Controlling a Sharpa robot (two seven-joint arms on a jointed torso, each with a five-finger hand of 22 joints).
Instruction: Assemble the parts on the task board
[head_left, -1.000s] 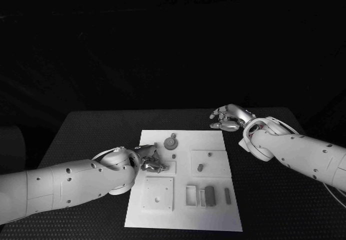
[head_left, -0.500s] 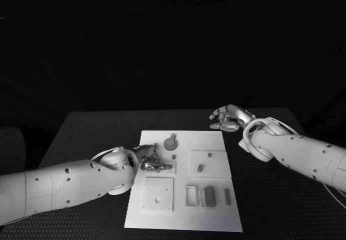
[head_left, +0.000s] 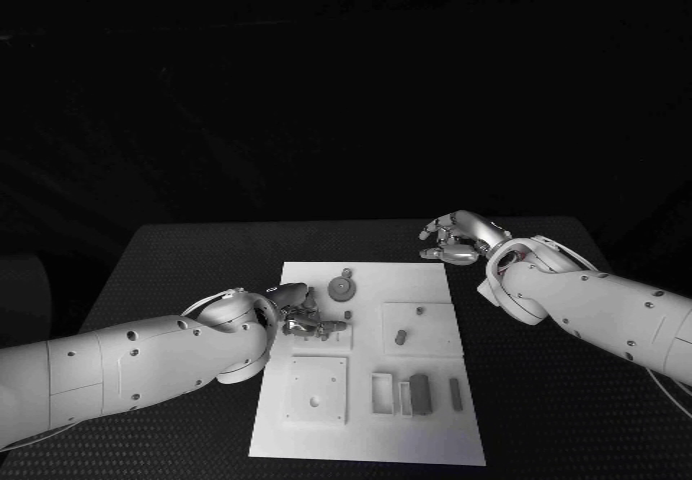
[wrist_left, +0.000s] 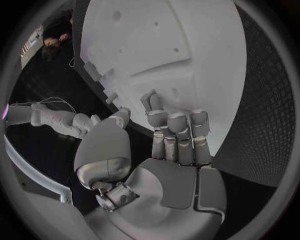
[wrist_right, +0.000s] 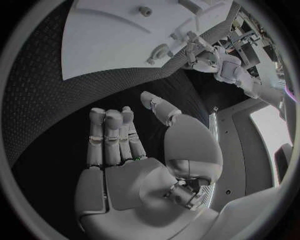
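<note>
Table (head_left: 173, 260): black, far and side edges visible.
Left hand (head_left: 299, 318): fingers curled over task board (head_left: 433, 420); any grasp hidden.
Right hand (head_left: 459, 238): fingers together, empty.

My left hand (head_left: 296, 312) covers the spot on the task board (head_left: 368, 440) where its fingertips come down, so I cannot tell whether they touch or pinch a part there. From my left wrist, my own fingers (wrist_left: 178, 135) hide that same patch of board. My right hand (head_left: 459, 240) hangs past the board's far corner over the desk (head_left: 188, 260); the small grey parts (head_left: 420, 392) are large enough to make out their shapes.
</note>
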